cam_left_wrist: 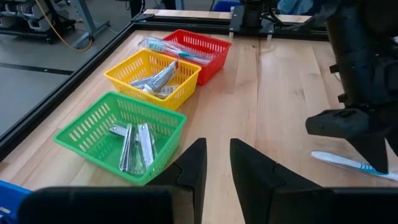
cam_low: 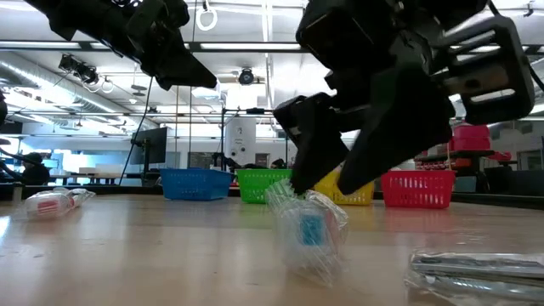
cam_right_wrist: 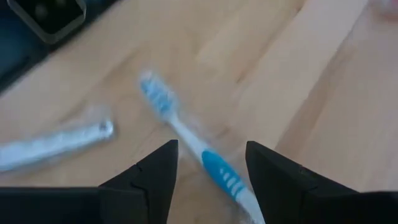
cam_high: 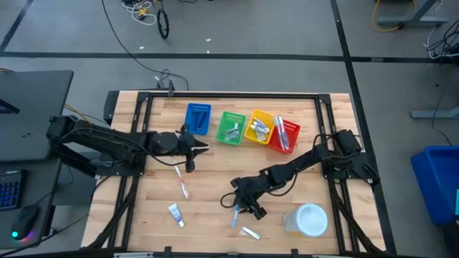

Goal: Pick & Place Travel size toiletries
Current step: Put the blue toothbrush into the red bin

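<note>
Fingers (cam_right_wrist: 158, 171) of the right gripper (cam_high: 244, 204) stand spread on either side of a blue-and-white toothbrush (cam_right_wrist: 186, 140) lying wrapped on the worktop (cam_high: 215, 179) near its front edge, not yet pinching it; the brush shows a blue bristle head and a blue grip patch on a white handle, inside crinkled clear film; from table height the film bulges up under the gripper. Fingers of the left gripper (cam_high: 193, 147), hanging over the worktop just in front of the blue basket (cam_high: 198, 118), stand a narrow gap apart and hold nothing that can be seen.

Sorting looks partly done: the green basket (cam_high: 231, 127) holds flat silver packets, the yellow basket (cam_high: 259, 127) holds silvery tubes, and the red basket (cam_high: 284, 135) holds wrapped toothbrushes; all four baskets sit in a row along the back edge; what the blue one contains cannot be told.

Left on the worktop: a pink toothbrush (cam_high: 183, 185) near the middle, towards the left; a small tube (cam_high: 176, 213) towards the front left corner; a wrapped item (cam_high: 250, 232) just beside the blue toothbrush at the front edge, silvery and too blurred to name. A round white container (cam_high: 310, 219) sits near the front right corner.
</note>
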Motion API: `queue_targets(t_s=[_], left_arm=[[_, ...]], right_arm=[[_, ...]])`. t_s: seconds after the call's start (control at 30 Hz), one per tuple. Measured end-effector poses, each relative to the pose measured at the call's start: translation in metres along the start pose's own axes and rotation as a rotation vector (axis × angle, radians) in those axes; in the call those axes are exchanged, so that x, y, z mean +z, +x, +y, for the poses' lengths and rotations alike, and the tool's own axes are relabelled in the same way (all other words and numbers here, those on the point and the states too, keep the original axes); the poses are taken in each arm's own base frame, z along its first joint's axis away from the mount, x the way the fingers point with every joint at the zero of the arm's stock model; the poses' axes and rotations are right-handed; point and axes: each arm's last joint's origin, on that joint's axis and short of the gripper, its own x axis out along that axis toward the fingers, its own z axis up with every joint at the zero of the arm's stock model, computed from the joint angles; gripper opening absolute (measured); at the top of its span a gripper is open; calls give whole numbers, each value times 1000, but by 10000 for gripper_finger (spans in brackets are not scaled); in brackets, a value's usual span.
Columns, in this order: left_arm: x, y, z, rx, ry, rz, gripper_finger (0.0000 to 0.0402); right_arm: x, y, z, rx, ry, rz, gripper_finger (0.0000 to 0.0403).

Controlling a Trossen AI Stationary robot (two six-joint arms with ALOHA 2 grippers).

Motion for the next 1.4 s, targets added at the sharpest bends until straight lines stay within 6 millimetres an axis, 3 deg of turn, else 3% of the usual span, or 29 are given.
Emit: queue_targets(t_s=[0.2,0.4,0.8,1.0,1.17,1.4], left_arm=[[0,0,0,0,21,0,79],[0,0,0,0,19,1,79],[0,0,0,-2,20,4,79],[0,0,0,-2,18,5,79],[0,0,0,-1,9,5,79],[-1,0,0,-1,1,5,79]], right_arm=[[3,6,-7,3,-53,42,197],[-9,22,-11,14,-107,78,192],[-11,23,-15,-1,-138,90,67],[-11,19,-18,-20,3,88,51],[-3,-1,-20,-133,43,126,50],[15,-67,-16,-504,192,241,48]])
